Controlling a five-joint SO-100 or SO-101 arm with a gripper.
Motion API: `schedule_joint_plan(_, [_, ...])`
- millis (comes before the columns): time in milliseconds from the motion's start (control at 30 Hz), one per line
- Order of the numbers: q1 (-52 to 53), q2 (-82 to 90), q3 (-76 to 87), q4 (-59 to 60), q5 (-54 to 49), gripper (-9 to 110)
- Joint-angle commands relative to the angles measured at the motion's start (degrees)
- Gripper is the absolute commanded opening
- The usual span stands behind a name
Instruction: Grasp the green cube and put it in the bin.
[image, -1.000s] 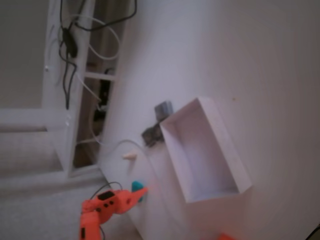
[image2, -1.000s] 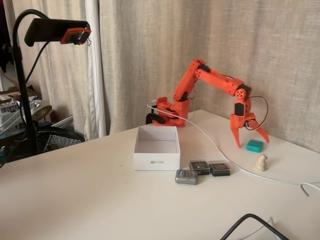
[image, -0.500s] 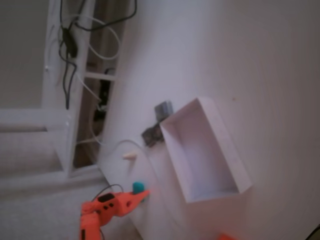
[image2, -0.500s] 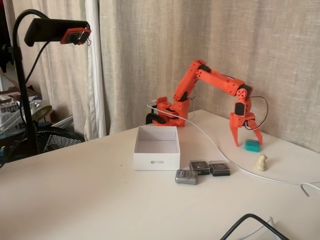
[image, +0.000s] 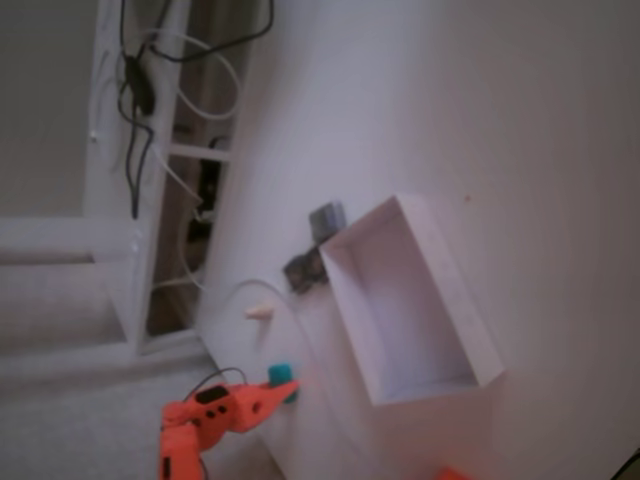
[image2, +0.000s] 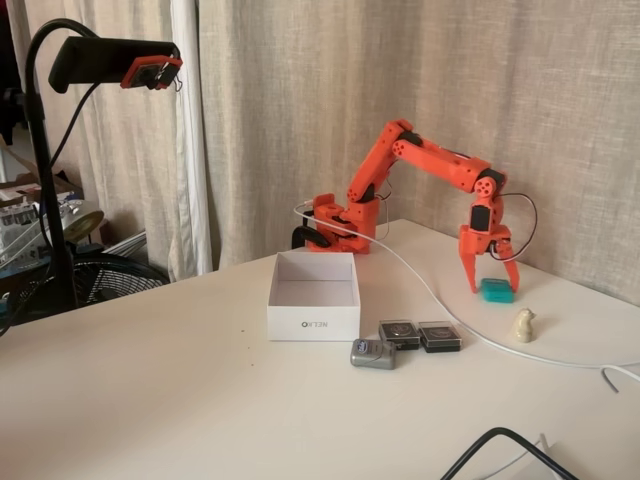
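Green cube (image2: 495, 290) right of bin (image2: 313, 322) (well apart)

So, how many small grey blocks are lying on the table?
3, all right of the bin in a fixed view: one nearest its corner, one behind it, one farthest right. None seems hidden.

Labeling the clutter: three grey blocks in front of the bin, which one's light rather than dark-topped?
The front grey block, nearest the camera in that fixed view: silver-grey all over. The other two sit side by side behind it with black tops.
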Motion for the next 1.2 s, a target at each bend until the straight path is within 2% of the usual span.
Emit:
schedule_joint_plan(0, [0.53,-0.18,-0.26,0.18,0.18,23])
schedule_joint_plan(333, [0.62,-0.62,-0.35,-0.26,0.26,11])
schedule_joint_plan(500, [0.62,-0.44,-0.35,-0.26,0.26,1])
schedule_joint_plan(567, [0.79,-0.44,-0.35,-0.53,0.26,-8])
schedule_joint_plan(1167, [4.39,3.25,-3.6,-1.76,0.44,-8])
